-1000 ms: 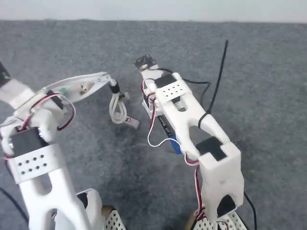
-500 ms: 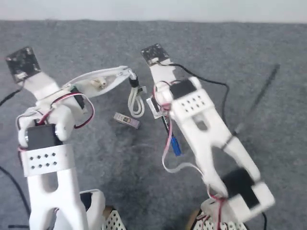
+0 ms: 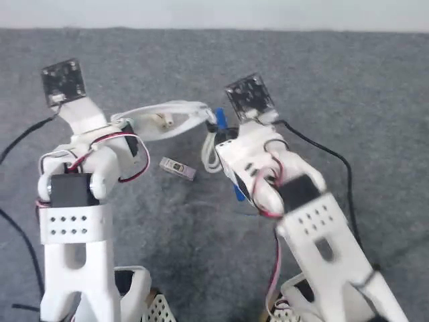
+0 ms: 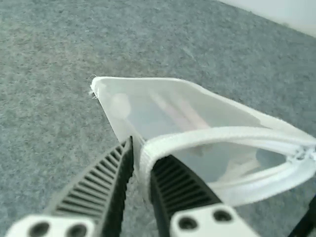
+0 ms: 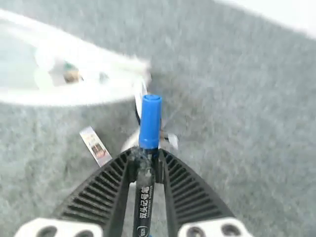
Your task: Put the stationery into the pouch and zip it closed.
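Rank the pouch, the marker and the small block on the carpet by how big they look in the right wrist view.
1. pouch, largest, though the picture's edge cuts it off.
2. marker, but it is nearest the camera, so it looks bigger than it is.
3. small block, smallest.

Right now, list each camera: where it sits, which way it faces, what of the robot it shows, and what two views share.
High view: fixed above the arms' bases, looking down at the table; left arm and right arm show.
Left wrist view: on the left wrist, looking along the left gripper, shut on the pouch rim.
Right wrist view: on the right wrist, looking along the right gripper, shut on the marker.
Shared: high and right wrist views both show pouch and marker.
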